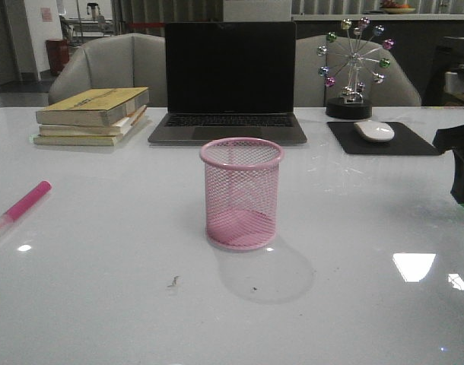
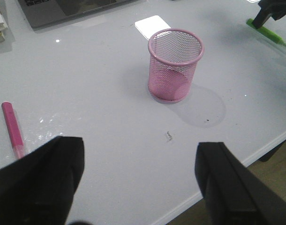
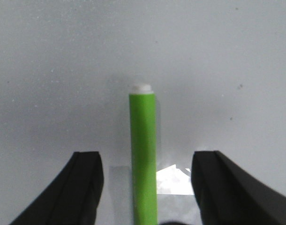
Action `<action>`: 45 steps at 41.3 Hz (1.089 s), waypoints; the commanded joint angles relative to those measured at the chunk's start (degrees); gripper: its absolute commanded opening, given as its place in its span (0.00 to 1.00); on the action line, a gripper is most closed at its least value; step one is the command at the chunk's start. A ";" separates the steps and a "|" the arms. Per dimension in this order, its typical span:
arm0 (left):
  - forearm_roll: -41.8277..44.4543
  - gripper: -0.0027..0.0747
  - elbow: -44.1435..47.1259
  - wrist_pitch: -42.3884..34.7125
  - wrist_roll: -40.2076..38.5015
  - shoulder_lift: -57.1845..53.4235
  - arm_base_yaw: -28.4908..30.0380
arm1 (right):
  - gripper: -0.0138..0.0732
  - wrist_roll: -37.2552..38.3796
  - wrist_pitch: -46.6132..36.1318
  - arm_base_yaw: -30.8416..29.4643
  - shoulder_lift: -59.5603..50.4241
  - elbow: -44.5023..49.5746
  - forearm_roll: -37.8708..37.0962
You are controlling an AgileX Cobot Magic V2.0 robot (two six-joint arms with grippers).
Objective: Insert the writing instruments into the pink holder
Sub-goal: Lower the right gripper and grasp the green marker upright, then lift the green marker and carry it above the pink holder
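The pink holder (image 1: 241,194) stands upright on the white desk (image 1: 103,289), in front of the laptop (image 1: 228,80), with nothing visible inside its mesh.

The pink marker (image 1: 23,204) lies flat on the desk well to the left of the holder, near the desk's left edge, its pale end toward the front. In the left wrist view the same pink marker (image 2: 12,129) lies just beyond the left claw (image 2: 140,180), whose fingers (image 2: 44,183) are spread wide and hold nothing; the holder (image 2: 175,64) stands farther off, apart from that claw.

The green marker (image 3: 143,159) lies flat on the desk well to the right of the holder, its whitish end pointing away from the right claw (image 3: 145,192). That claw is open wide, one finger on each side of the marker, neither finger touching it. In the front view only a dark part of the right arm (image 1: 460,163) shows at the right edge.

Behind the holder, beside the laptop, sit stacked books (image 1: 91,114), a mouse (image 1: 374,130) on its pad (image 1: 380,139), and a ferris-wheel ornament (image 1: 354,65).
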 commanded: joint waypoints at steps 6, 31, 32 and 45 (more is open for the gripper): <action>-0.32 0.74 -1.63 -4.30 0.06 0.15 -0.34 | 0.75 -1.12 1.11 -0.34 2.44 -6.24 -0.44; -0.32 0.74 -1.63 -4.30 0.06 0.15 -0.34 | 0.32 -1.12 4.15 -0.34 3.75 -8.92 -1.65; -0.32 0.74 -1.63 -4.30 0.06 0.15 -0.34 | 0.32 -1.12 4.21 -0.34 3.53 -8.84 -1.52; -0.32 0.74 -1.63 -4.30 0.06 0.15 -0.34 | 0.32 -2.66 -11.17 0.89 -14.38 6.26 3.46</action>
